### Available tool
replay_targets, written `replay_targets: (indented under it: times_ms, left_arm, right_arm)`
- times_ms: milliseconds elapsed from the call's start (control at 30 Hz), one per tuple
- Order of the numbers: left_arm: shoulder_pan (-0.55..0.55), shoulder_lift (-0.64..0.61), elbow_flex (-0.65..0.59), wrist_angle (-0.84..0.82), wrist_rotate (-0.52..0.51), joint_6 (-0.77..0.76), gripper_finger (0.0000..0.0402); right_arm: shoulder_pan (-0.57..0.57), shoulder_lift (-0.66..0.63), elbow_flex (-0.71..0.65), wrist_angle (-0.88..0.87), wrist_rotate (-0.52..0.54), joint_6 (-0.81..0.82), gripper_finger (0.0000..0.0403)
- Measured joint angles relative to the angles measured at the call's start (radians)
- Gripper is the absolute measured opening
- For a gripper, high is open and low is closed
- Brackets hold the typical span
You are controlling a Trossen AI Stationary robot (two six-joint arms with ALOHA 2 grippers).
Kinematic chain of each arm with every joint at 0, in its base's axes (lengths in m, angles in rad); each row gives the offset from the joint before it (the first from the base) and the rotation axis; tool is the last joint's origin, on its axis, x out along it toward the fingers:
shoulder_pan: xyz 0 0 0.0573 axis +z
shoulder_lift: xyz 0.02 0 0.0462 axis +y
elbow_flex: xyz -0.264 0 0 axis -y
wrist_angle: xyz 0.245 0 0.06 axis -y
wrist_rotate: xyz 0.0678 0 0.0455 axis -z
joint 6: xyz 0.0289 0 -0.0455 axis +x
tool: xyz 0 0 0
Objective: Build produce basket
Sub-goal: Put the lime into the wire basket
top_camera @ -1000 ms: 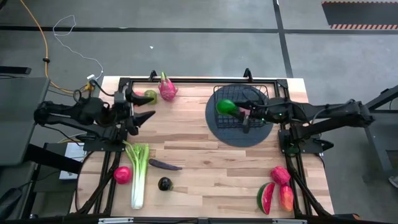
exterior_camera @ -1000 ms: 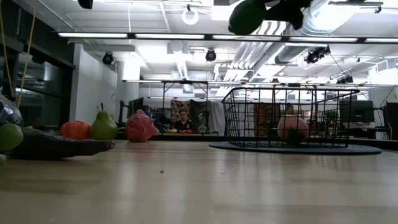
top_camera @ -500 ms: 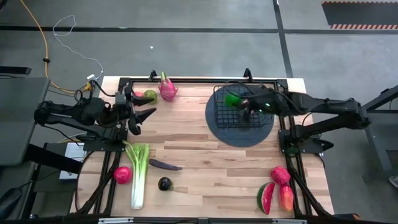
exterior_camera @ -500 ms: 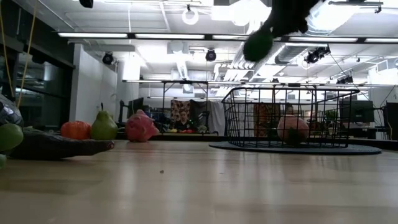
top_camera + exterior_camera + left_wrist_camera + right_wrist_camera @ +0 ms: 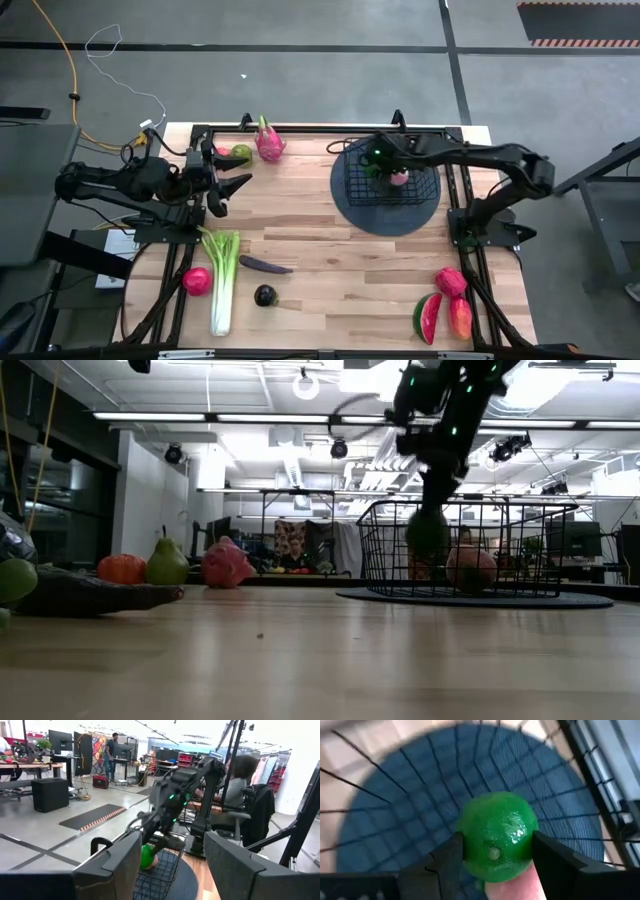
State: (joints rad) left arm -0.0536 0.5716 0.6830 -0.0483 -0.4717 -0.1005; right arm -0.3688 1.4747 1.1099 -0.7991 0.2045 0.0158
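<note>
One green fruit [image 5: 496, 837] lowered into the basket [image 5: 352, 185]
Right claw [image 5: 495, 862] clamps it beside a peach-coloured fruit [image 5: 399, 178]; left claw [image 5: 222, 190] hangs parted, empty, over the worktop [image 5: 330, 270].

Overhead strip lights [image 5: 300, 417] lit everything evenly and brightly for me. My surface [image 5: 330, 270] showed only soft, faint shadows. The green fruit [image 5: 496, 836] carried a small glare spot, and the right tool [image 5: 428, 525] looked motion-blurred in the low view.

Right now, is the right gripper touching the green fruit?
Touching: the right wrist view shows both fingers of the right gripper pressed against the sides of the green fruit over the basket.
</note>
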Motion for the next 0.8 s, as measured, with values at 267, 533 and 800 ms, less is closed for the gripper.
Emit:
replay_targets:
  times_ms: [267, 533, 800]
  left_arm:
    - [0.000, 0.000, 0.000, 0.000, 0.000, 0.000, 0.0202]
    - [0.000, 0.000, 0.000, 0.000, 0.000, 0.000, 0.0202]
    - [0.001, 0.000, 0.000, 0.000, 0.000, 0.000, 0.0202]
  right_arm:
    - [-0.054, 0.097, 0.000, -0.058, 0.060, -0.035, 0.0199]
    - [-0.072, 0.094, 0.000, -0.095, 0.080, 0.005, 0.0201]
    - [-0.072, 0.094, 0.000, -0.097, 0.080, 0.072, 0.0220]
